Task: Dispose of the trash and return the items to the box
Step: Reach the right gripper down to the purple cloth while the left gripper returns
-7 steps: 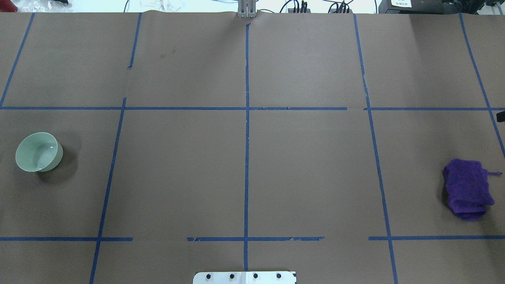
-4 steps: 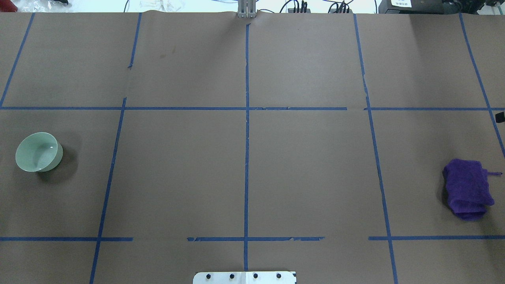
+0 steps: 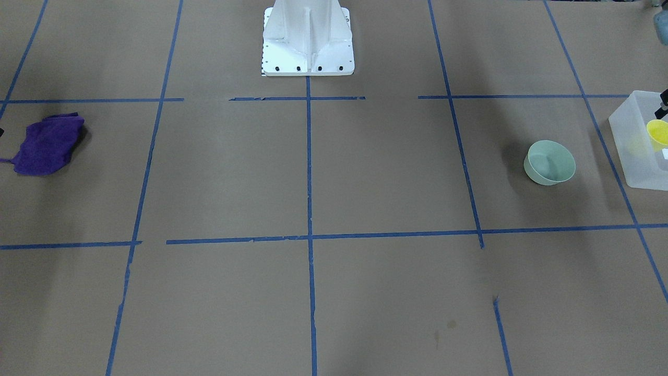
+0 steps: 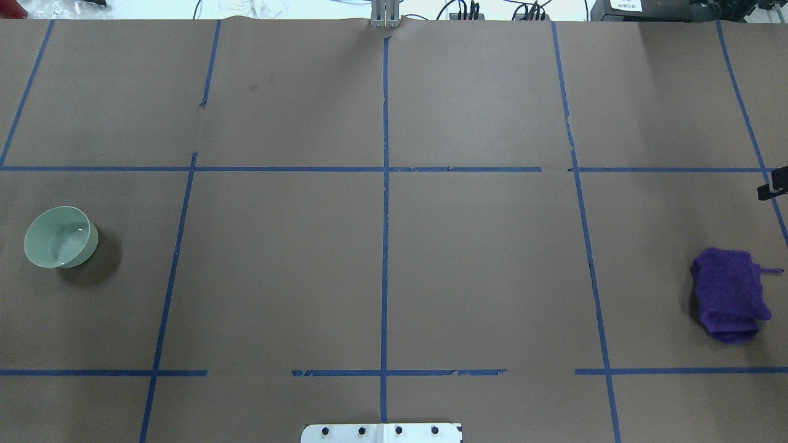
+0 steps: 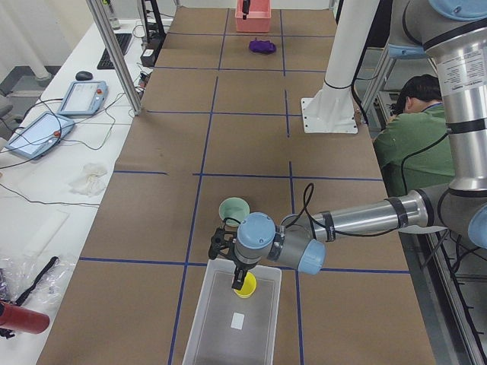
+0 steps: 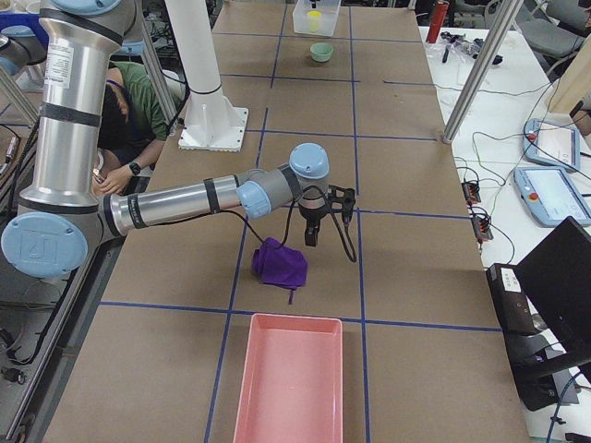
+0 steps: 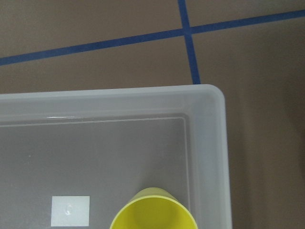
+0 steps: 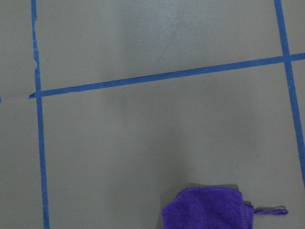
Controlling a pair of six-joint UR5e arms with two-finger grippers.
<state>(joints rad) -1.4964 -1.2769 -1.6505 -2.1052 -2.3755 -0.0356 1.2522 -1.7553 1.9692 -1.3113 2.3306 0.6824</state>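
Observation:
The yellow tumbler [image 3: 657,133] stands in the near end of the frosted-white bin [image 3: 626,130], rim up, close under the left wrist camera [image 7: 152,214]. My left gripper [image 5: 243,280] is above the bin and open; only a sliver of it shows in the front view [image 3: 664,103]. The mint-green bowl [image 4: 60,237] stands upright on the table beside the bin [image 3: 549,162]. My right gripper [image 6: 312,238] hovers just beyond the purple cloth [image 4: 729,292]. Only its edge shows in the overhead view [image 4: 773,186], so I cannot tell whether it is open.
A pink tray [image 6: 286,378] lies at the table's right end, past the cloth. The white robot base [image 3: 308,42] stands at the middle of the robot's side. Blue tape lines cross the brown table cover. A person [image 5: 403,129] sits behind the robot.
The right gripper's tip has edged a little further into the overhead view from the right. The bowl and the cloth have not moved.

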